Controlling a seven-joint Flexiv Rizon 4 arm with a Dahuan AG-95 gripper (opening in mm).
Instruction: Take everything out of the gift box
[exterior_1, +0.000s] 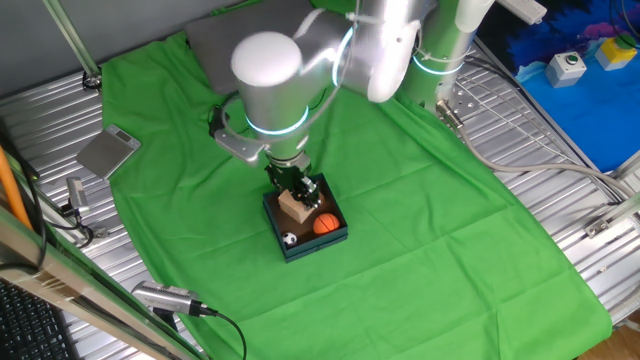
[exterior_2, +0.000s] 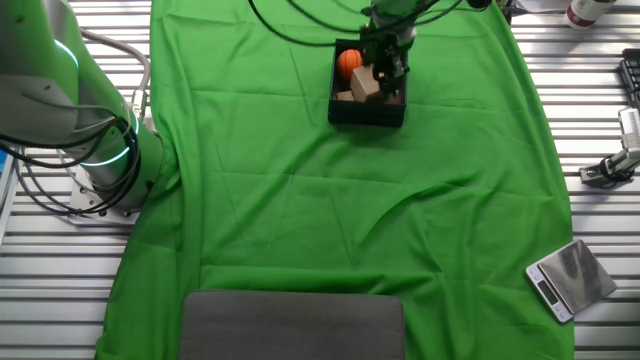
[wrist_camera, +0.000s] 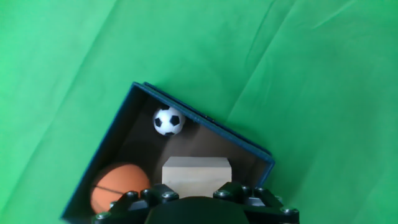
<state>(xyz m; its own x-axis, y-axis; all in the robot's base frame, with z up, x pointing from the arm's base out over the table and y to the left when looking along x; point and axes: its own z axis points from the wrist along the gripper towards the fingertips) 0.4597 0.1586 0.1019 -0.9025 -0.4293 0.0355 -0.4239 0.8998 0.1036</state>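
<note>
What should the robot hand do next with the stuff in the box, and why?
Probably lift straight up. The gripper seems closed around a wooden cube inside the gift box, while the orange ball and soccer ball wait.

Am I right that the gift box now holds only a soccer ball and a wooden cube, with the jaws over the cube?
Not quite: the gift box also holds an orange ball, beside the soccer ball and wooden cube. The hand view shows it.
</note>
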